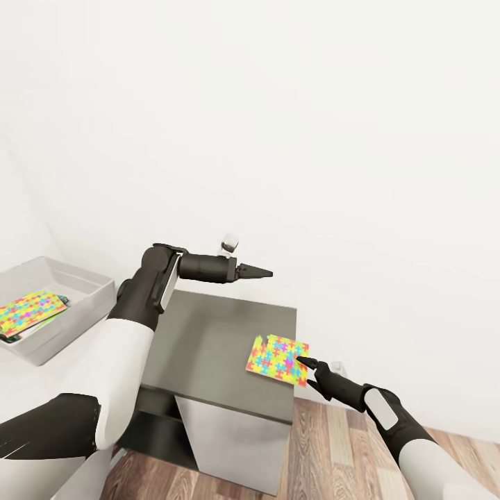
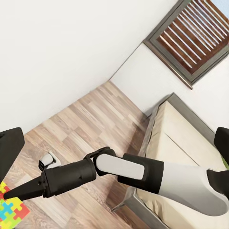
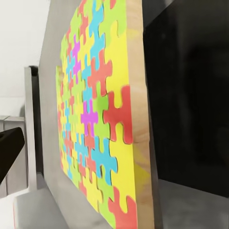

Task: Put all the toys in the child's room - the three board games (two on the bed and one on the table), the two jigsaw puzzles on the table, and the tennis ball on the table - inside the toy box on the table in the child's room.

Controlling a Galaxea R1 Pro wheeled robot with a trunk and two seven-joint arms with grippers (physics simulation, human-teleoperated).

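A jigsaw puzzle of yellow, pink, blue and green pieces lies flat on the dark grey cabinet top, its right corner hanging over the edge. My right gripper is open at that overhanging edge. In the right wrist view the puzzle is edge-on and very close, with one finger to either side. At the left, the light grey toy box holds a second puzzle lying on a green-edged board game. My left gripper hangs open and empty above the cabinet's far edge.
A plain white wall rises right behind the cabinet. The wood plank floor runs below and to its right. In the left wrist view the bed stands by a dark-framed window.
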